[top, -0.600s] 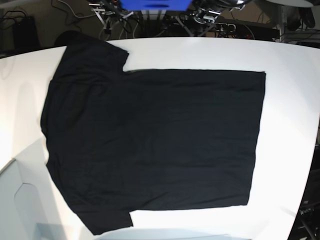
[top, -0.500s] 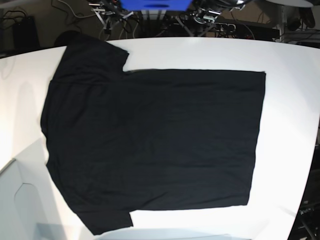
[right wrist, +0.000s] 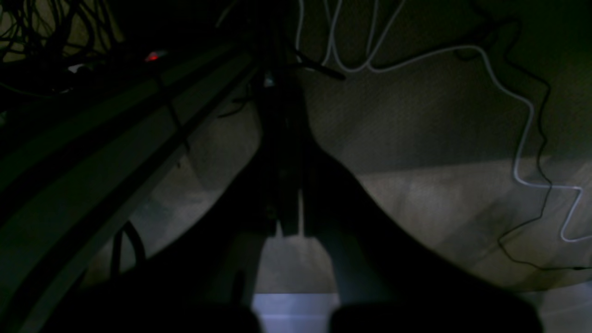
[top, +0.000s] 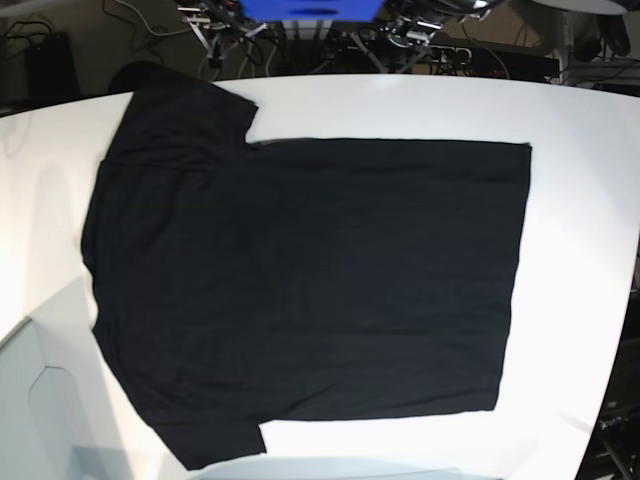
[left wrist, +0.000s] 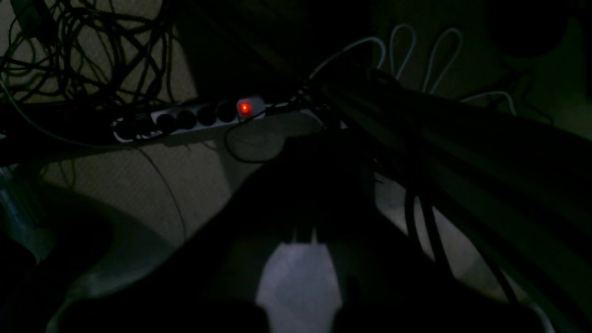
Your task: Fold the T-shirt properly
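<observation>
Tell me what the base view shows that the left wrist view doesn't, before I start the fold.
Only the base view shows the large black short-sleeved cloth T-shirt, spread flat, plain side up, on the white table; both arms appear there, small, beyond the table's far edge. Only the left wrist view shows the dark left pincer, shut and holding nothing, a white power strip with a lit red switch, and pale floor. Both share tangled dark cables; in the base view they lie beyond the table's far edge.

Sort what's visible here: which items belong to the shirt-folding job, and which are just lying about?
Part of the job:
- T-shirt, spread flat on the white table

Just lying about:
- power strip with red light
- white cable
- tangled dark cables
</observation>
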`<state>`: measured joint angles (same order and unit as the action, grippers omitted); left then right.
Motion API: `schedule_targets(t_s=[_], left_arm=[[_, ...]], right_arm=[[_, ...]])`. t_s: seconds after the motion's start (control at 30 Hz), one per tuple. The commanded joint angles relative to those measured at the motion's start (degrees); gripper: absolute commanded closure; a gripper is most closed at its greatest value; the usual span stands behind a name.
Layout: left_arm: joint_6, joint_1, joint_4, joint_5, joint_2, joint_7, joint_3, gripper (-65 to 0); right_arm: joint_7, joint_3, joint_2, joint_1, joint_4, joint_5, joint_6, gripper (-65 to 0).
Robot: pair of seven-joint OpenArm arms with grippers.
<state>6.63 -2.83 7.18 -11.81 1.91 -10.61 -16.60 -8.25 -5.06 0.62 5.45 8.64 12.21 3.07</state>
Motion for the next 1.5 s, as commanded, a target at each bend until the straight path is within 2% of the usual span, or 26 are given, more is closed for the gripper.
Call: schedule_targets(t_s=[0.0,1.0,1.4,1.47], left_arm=[[0.0,0.1,0.3,0.1,0.2,-0.8,0.1,-0.5],[0.0,-0.1,0.4,0.0,0.2,-0.9,0.3,-0.5],[0.0,-13.6,17.7,0.0,2.9,-0.9,0.4,-0.5],[0.0,-15.5,19.9,0.0,4.3,-0.9,0.4,-0.4]], right_arm=[[-0.7,-0.1,-0.1,0.3,0.2,-0.4,-0.1,0.0],[-0.8,0.3,-0.1,2.1,2.3,-0.1,-0.1,0.0],[-0.8,0.3,-0.1,15.2,17.3,-0.1,-0.1,0.0],[-0.8,0.3,-0.1,17.7,20.2,-0.1,-0.1,0.0]])
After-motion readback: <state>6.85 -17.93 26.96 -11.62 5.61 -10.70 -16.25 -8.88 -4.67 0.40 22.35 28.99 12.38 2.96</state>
